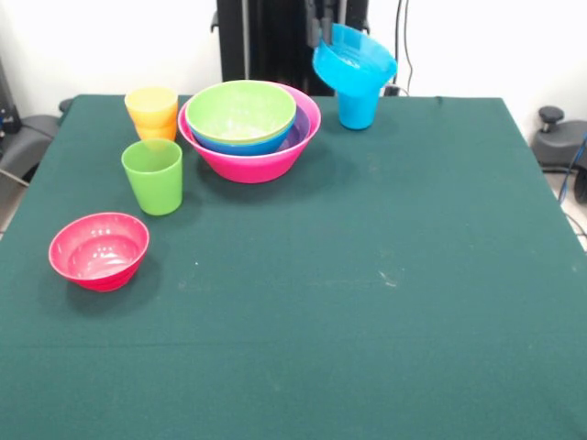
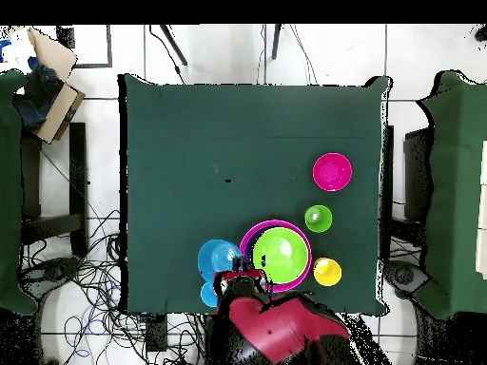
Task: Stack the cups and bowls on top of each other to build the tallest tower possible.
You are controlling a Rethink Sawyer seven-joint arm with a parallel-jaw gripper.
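Front view, listing from left to right. Red-pink bowl (image 1: 99,249) is sitting alone at near left on the table (image 1: 367,275). Green cup (image 1: 153,175) is standing upright behind it. Yellow cup (image 1: 152,106) is nesting in an orange cup (image 1: 158,132) farther back. Large pink bowl (image 1: 252,151) is holding a purple bowl (image 1: 301,126), a blue bowl (image 1: 240,144) and, uppermost, a light green bowl (image 1: 241,110). Blue cup (image 1: 357,110) is standing to the right at the far edge. Light blue bowl (image 1: 354,60) is hanging tilted above that cup, gripped at its rim by the jaws of the gripper (image 1: 321,33).
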